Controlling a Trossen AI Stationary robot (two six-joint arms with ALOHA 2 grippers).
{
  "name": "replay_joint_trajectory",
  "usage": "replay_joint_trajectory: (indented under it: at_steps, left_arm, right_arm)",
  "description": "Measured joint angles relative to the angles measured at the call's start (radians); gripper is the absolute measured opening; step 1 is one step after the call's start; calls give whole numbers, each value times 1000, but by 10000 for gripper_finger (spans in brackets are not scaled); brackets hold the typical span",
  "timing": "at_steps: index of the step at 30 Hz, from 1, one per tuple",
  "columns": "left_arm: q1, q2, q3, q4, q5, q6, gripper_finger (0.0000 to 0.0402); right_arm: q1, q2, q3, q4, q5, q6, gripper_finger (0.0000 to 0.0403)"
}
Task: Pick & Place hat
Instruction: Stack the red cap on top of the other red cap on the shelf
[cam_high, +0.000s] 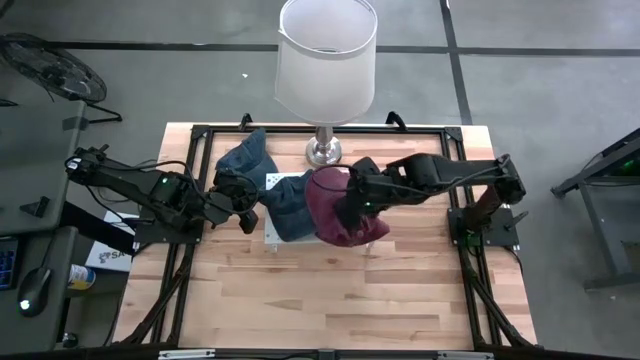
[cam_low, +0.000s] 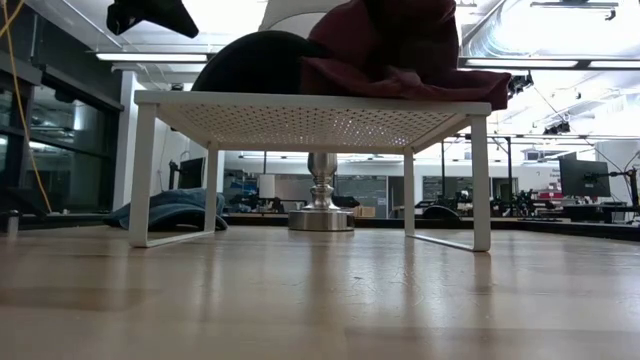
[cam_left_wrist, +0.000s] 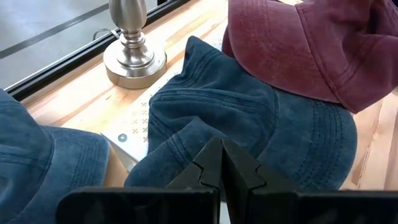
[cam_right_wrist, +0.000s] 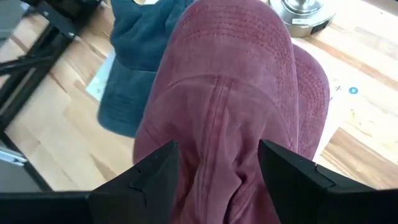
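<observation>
The maroon hat (cam_high: 340, 208) lay on the white perforated rack (cam_low: 320, 115), which stood near the middle of the wooden table (cam_high: 330, 300), a little toward the far edge. One part of this hat hung over the near edge of the rack. A blue hat (cam_high: 290, 205) lay on the same rack, touching the maroon one on its left side, and another blue hat (cam_high: 245, 158) lay on the table near the far left corner. The right end effector (cam_right_wrist: 217, 165) was just above the maroon hat, its fingers about half open over the fabric without closing on it. The left end effector (cam_left_wrist: 221, 165) was closed, holding nothing, beside the blue hat on the rack. A silver lamp (cam_high: 325, 150) stood at the far edge. No readable writing showed on the hats.
</observation>
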Motion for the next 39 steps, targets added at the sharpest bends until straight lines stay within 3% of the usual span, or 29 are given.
replay_joint_trajectory:
  at_steps: [21,31,39]
  left_arm:
    - [0,0,0,1,0,-8,0]
    - [0,0,0,1,-1,-8,0]
    - [0,0,0,1,-1,-8,0]
  right_arm:
    - [-78,91,-1,-13,-88,-84,201]
    - [-83,91,-1,-13,-116,-95,148]
    - [-83,91,-1,-6,-112,-106,68]
